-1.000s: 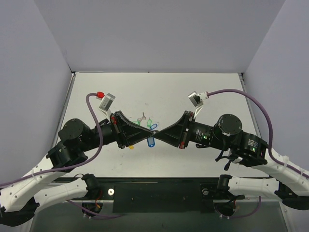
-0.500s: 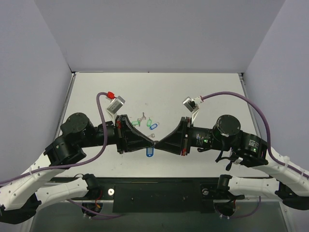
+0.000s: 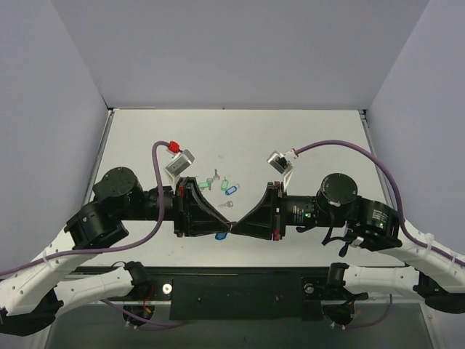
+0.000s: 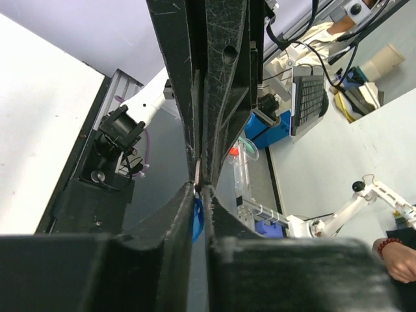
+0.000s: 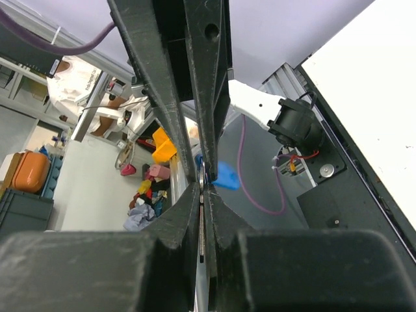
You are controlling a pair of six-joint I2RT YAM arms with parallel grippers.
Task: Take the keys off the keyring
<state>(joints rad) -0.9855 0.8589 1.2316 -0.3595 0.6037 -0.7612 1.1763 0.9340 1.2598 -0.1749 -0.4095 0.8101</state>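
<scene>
We're mid-separation: right hand (image 5: 203, 185) clamped tight on a key (image 5: 202, 227), left hand (image 4: 200, 190) nearly closed pinching the keyring (image 4: 197, 220); next we probably need to slide that key round and off

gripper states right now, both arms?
Left gripper: closed to a slit on the keyring, its blue tag between the fingers.
Right gripper: shut on a thin silver key.

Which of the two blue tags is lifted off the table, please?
The blue tag lowest in the top view, hanging between the meeting jaws; the other blue tag lies farther back, beside the green tags.
</scene>
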